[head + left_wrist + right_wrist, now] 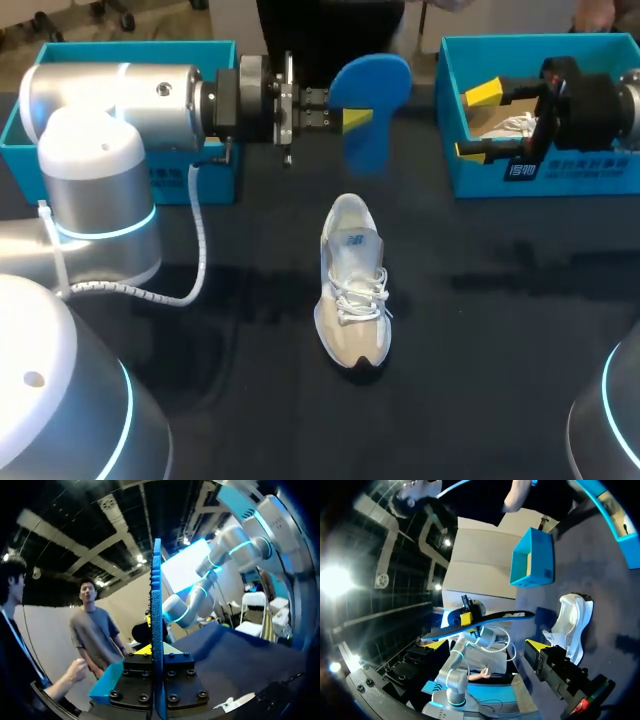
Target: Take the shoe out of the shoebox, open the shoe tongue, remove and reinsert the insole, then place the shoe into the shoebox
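A beige and white shoe (352, 290) lies on the dark table, toe toward the front edge. Above and behind it my left gripper (340, 117) is shut on the blue insole (372, 88), which it holds up in the air. In the left wrist view the insole (156, 625) stands edge-on, clamped between the fingers of my left gripper (157, 656). My right gripper (479, 122) hangs open over the right shoebox (545, 170) with nothing in it. From the right wrist view, the insole (485, 622) and the shoe (570, 625) lie ahead of my right gripper (487, 646).
A second blue box (215, 175) stands at the back left, partly behind my left arm. Inside the right shoebox lies another white shoe (512, 126). The left box (532, 557) also shows in the right wrist view.
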You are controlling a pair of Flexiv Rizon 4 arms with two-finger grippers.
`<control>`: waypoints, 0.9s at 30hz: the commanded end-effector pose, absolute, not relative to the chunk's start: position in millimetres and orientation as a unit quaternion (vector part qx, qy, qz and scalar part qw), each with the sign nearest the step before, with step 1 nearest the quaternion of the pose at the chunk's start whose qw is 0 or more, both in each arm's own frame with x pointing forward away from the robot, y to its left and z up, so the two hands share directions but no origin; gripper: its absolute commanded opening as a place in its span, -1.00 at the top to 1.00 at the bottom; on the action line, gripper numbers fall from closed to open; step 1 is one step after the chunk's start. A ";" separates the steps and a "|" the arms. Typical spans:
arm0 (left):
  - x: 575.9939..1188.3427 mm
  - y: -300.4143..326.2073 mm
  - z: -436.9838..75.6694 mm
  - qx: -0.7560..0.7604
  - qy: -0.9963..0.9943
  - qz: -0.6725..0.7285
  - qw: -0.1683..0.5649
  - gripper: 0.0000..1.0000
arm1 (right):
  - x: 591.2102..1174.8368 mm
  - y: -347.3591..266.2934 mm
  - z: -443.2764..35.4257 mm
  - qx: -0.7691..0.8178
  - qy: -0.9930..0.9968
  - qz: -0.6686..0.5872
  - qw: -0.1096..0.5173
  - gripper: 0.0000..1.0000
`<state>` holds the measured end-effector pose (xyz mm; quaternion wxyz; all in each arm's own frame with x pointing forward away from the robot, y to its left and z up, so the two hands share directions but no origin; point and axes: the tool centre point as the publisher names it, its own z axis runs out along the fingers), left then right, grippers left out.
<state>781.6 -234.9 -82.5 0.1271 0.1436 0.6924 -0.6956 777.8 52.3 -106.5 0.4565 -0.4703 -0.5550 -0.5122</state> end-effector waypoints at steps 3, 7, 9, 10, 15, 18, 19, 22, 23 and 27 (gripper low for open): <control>780.1 -236.6 -81.0 -0.112 0.700 -0.701 -0.070 1.00 | 777.4 53.5 -106.8 -0.471 -0.555 -0.512 0.456 -1.00; 780.1 -236.6 -81.0 -0.112 0.700 -0.701 -0.070 1.00 | 777.4 53.5 -106.8 -0.471 -0.555 -0.512 0.456 -1.00; 779.9 -236.3 -91.4 -0.167 0.696 -0.684 -0.141 1.00 | 777.4 53.5 -106.8 -0.471 -0.555 -0.512 0.456 -1.00; 780.1 -236.3 -96.3 -0.204 0.687 -0.672 -0.185 1.00 | 777.4 53.5 -106.8 -0.471 -0.555 -0.512 0.456 -1.00; 781.9 -231.9 -111.1 -0.284 0.665 -0.619 -0.306 1.00 | 777.4 53.5 -106.8 -0.471 -0.555 -0.512 0.456 -1.00; 780.9 -230.9 -111.3 -0.305 0.647 -0.607 -0.347 1.00 | 777.4 53.5 -106.8 -0.471 -0.555 -0.512 0.456 -1.00; 780.1 -230.9 -109.6 -0.311 0.636 -0.611 -0.355 1.00 | 777.4 53.5 -106.8 -0.471 -0.555 -0.512 0.456 -1.00; 779.9 -227.2 -110.8 -0.356 0.599 -0.586 -0.414 1.00 | 777.4 53.5 -106.8 -0.471 -0.555 -0.512 0.456 -1.00; 780.9 -225.6 -112.3 -0.369 0.586 -0.584 -0.423 1.00 | 777.4 53.5 -106.8 -0.471 -0.555 -0.512 0.456 -1.00; 787.4 -219.1 -117.2 -0.419 0.544 -0.549 -0.476 1.00 | 777.4 53.5 -106.8 -0.471 -0.555 -0.512 0.456 -1.00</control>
